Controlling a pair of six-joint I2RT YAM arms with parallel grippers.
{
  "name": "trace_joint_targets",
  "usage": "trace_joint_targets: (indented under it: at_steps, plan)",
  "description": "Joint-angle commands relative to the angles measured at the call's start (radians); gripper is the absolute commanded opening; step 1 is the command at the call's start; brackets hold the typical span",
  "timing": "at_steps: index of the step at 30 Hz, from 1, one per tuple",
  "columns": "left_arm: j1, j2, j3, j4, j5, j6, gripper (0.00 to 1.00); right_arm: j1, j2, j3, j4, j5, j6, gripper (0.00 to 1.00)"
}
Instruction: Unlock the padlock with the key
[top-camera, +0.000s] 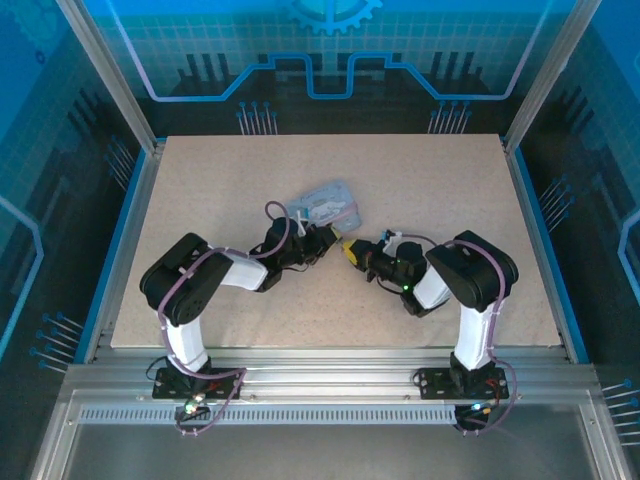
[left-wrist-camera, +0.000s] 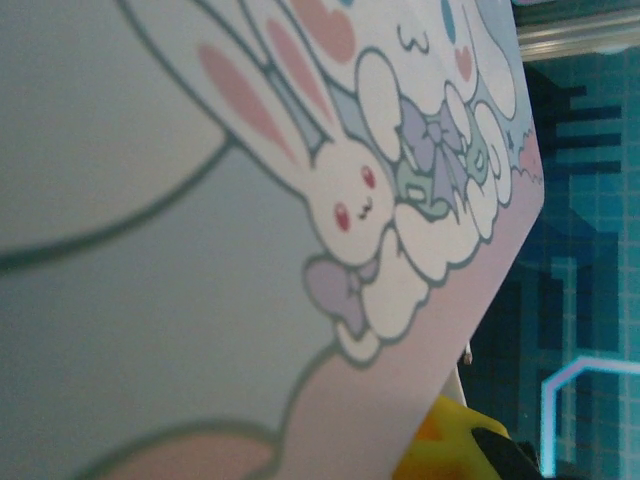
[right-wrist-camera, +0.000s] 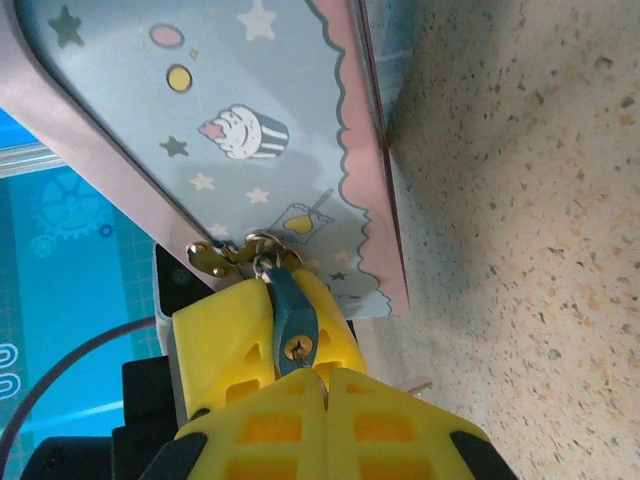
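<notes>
Clamped between yellow fingers of the left gripper: the padlock, hanging from the tin at its pink edge. Just short of its keyhole, the right gripper, pressed shut; whatever lies between, impossible to tell. Open speckled table right of fingers. Overhead, blue walls on three sides.
</notes>
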Motion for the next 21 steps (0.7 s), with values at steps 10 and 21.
trace_joint_targets:
  at_steps: [10,21]
  plan:
    - [-0.043,-0.004,0.018,0.114,0.213,-0.025,0.0,-0.044,0.021,0.125,-0.106,-0.138,-0.104,0.0]
    - [-0.056,0.028,0.035,0.105,0.255,-0.034,0.0,-0.03,-0.071,0.13,-0.246,-0.086,-0.156,0.0]
